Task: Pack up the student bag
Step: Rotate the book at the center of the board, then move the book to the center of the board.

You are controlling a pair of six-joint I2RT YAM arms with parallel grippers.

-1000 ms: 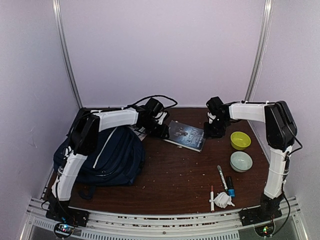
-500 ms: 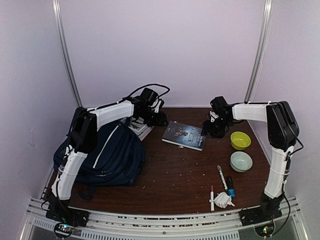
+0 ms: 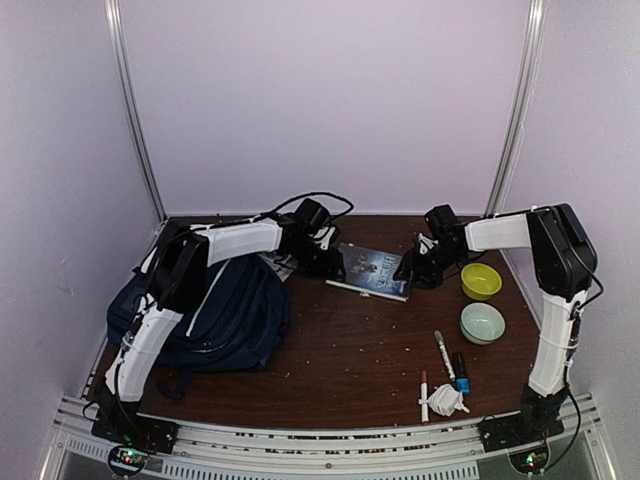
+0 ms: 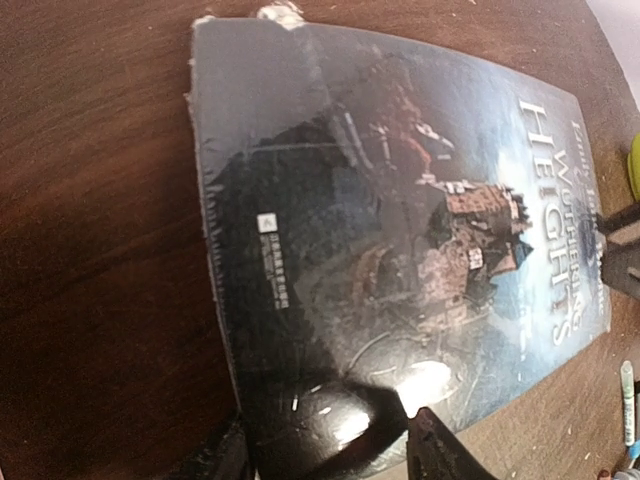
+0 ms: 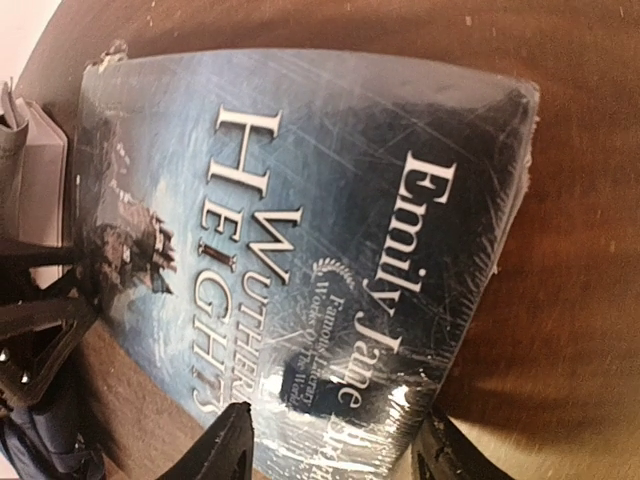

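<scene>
The bag (image 3: 230, 320) slumps on the bench (image 3: 350, 350) at lower left of the top view, partly under the left arm (image 3: 235, 240), its opening hard to make out. The book (image 3: 372, 270) lies flat at centre, long axis left–right. The left jaws and right jaws stand part-open at its two ends, clamping nothing clearly, the left jaws nearer the bag.

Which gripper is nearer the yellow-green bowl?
Right. The right gripper sits at the end of the book beside the yellow-green bowl; the left gripper is at the book's opposite end, toward the student bag.
</scene>
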